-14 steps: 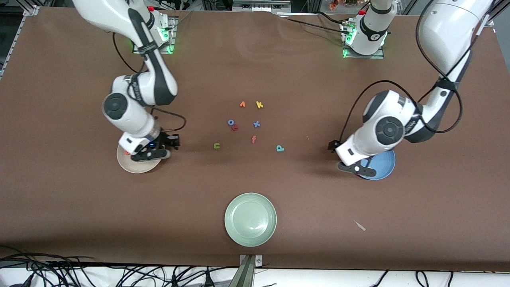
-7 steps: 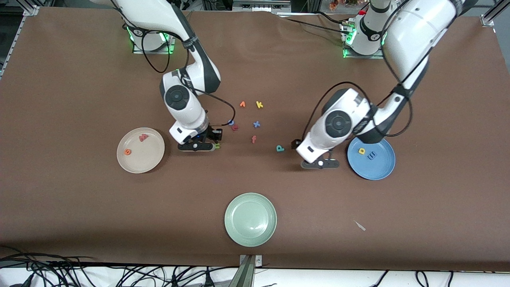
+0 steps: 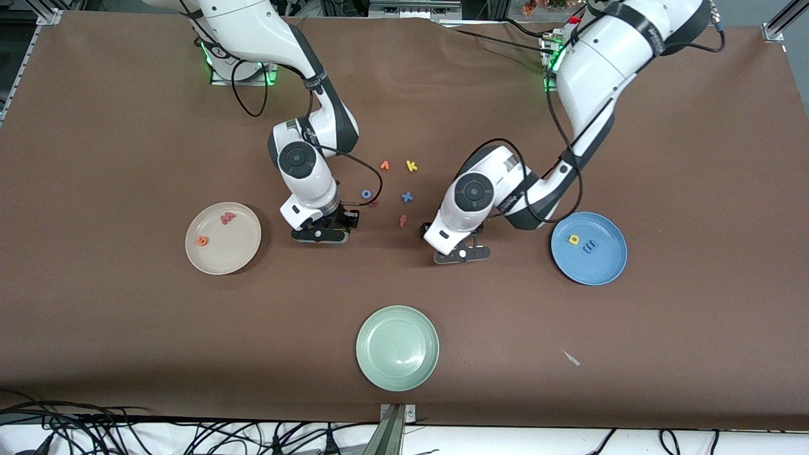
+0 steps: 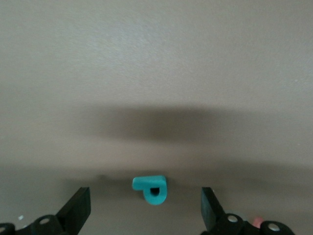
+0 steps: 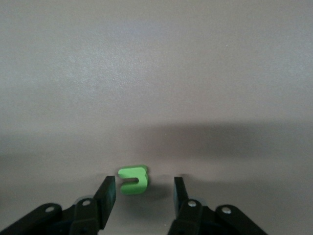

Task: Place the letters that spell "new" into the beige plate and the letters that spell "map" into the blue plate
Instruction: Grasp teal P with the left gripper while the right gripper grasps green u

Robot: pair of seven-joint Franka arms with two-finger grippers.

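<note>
green "n" between right gripper fingers, left gripper straddling teal "p".

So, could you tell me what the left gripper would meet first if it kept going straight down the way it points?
Most likely the teal "p": it lies on the table between the open fingers of the left gripper. How much height remains is unclear.
</note>
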